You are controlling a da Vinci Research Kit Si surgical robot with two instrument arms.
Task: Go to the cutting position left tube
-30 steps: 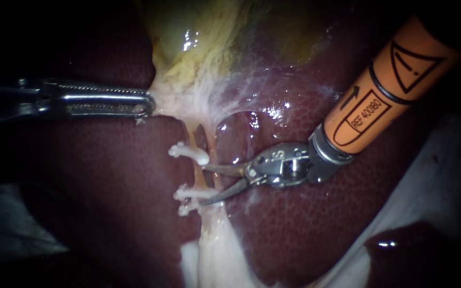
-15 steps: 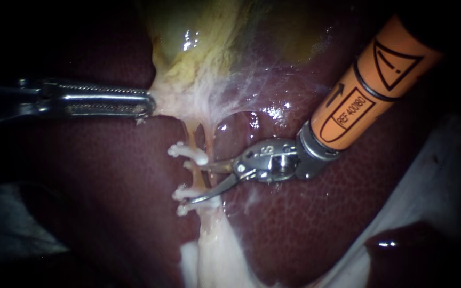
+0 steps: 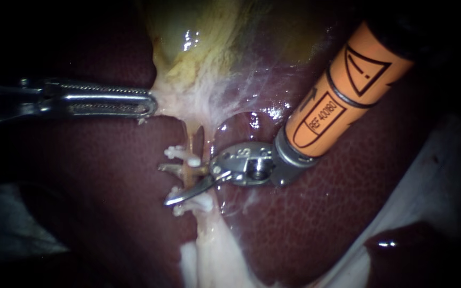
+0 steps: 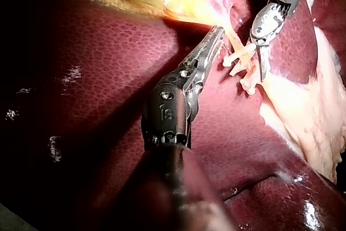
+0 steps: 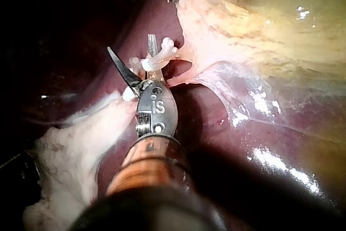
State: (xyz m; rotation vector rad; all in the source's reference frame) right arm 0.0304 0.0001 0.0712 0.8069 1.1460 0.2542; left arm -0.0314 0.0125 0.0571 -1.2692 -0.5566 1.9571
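Endoscope view gives me the clearest look. My left instrument [image 3: 148, 105] comes in flat, and its jaws are closed on the pale lower end of the gallbladder [image 3: 188, 48], with tissue pinched between them. From that same lower end the left tube [image 3: 190, 140] runs away from the gallbladder, over the dark liver [image 3: 108, 213]. A second, thinner strand [image 3: 201, 140] lies just beside it, on the side of my right instrument.

The left tube carries white clips: a near clip [image 3: 180, 153] closer to the gallbladder and the far clips [image 3: 196, 204] beyond it. I cannot count the far clips for sure.

My right instrument [image 3: 163, 184], with the orange shaft, reaches the left tube from the side. Its 2 blades stand apart, and the left tube passes through the gap between them, in the stretch between the near clip and the far clips. I cannot tell if either blade touches the tube. The blade closer to the gallbladder lies just past the near clip, and the other blade lies over the far clips.

Left wrist view shows the same grip at the gallbladder end, jaws together on yellow-white tissue. Right wrist view shows the 2 blades spread around the clipped tube, and a white fatty mass [image 5: 70, 150] farther from the gallbladder than the blades.
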